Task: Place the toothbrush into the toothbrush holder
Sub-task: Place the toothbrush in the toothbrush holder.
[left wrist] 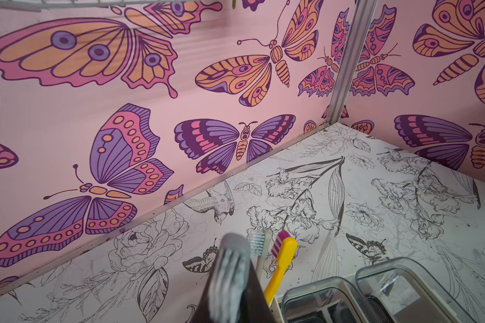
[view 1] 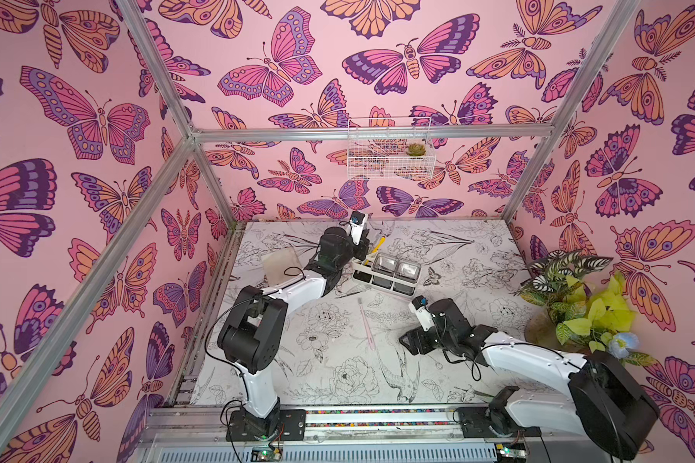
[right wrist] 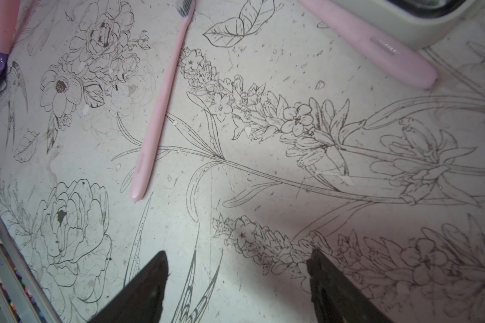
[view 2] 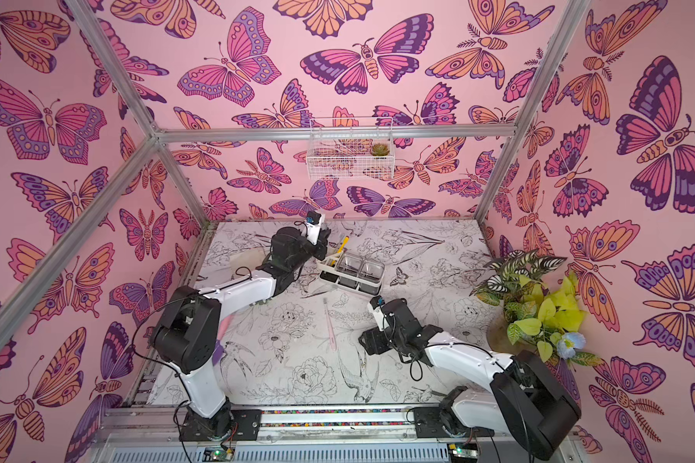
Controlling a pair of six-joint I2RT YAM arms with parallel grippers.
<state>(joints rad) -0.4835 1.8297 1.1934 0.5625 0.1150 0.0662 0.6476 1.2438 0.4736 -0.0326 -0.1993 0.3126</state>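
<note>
**Right gripper** (right wrist: 238, 253): jaws wide apart, empty, hovering low over the surface.

**Pink toothbrush** (right wrist: 160, 106): lies flat near the middle of the surface, just to the left of the right gripper and not touching it. Its long axis runs front to back, with the bristles toward the toothbrush holder (view 1: 378, 285) and the handle end toward the front edge.

**Holder:** stands toward the back edge, beyond the brush.

**Left gripper** (left wrist: 231, 251): closed at the holder's slotted end, beside a yellow toothbrush (left wrist: 280, 263) standing there. Whether it grips anything is unclear.

**Nearer arm, by judgement:** right.
</note>
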